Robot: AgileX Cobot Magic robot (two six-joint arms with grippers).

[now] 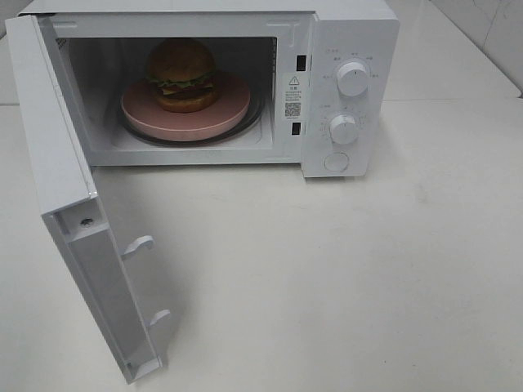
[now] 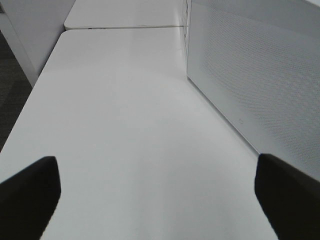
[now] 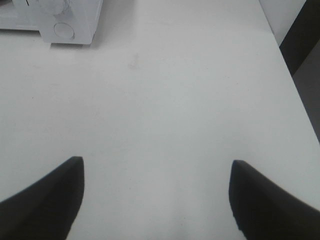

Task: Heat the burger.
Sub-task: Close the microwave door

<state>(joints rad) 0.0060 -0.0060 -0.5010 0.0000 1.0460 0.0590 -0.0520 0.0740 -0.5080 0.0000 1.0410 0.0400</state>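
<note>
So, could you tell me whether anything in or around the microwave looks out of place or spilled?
Nothing is spilled or damaged. The burger sits upright on the pink plate inside the microwave, set towards the plate's back rather than centred. The door stands wide open.

White microwave (image 1: pixel 351 37), door (image 1: pixel 57 163) swung open, pink plate (image 1: pixel 192 124) inside, white table (image 1: pixel 368 286)

Microwave (image 1: pixel 356 33) sticker (image 1: pixel 293 95) shows warning triangle, perhaps QR code.
</note>
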